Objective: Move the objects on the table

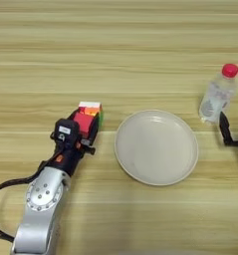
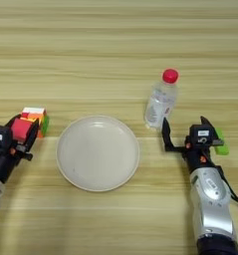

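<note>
My left pincer (image 1: 85, 124) is clenched on the small red cube (image 1: 82, 122), held right against the striped puzzle cube (image 1: 92, 110) at its 1 o'clock. My right pincer (image 2: 187, 130) stands released, fingers spread, with the green block (image 2: 220, 141) just beside its outer finger at 3 o'clock and the bottle (image 2: 161, 101) near at 11 o'clock. The cream plate (image 2: 70, 177) lies between my two arms on the table (image 1: 115, 45), at 3 o'clock from the red cube. To do this well, I judge I should lift the cube straight up before carrying it, so the puzzle cube is not dragged along. The two cubes touch; the green block is partly covered by my right wrist.
</note>
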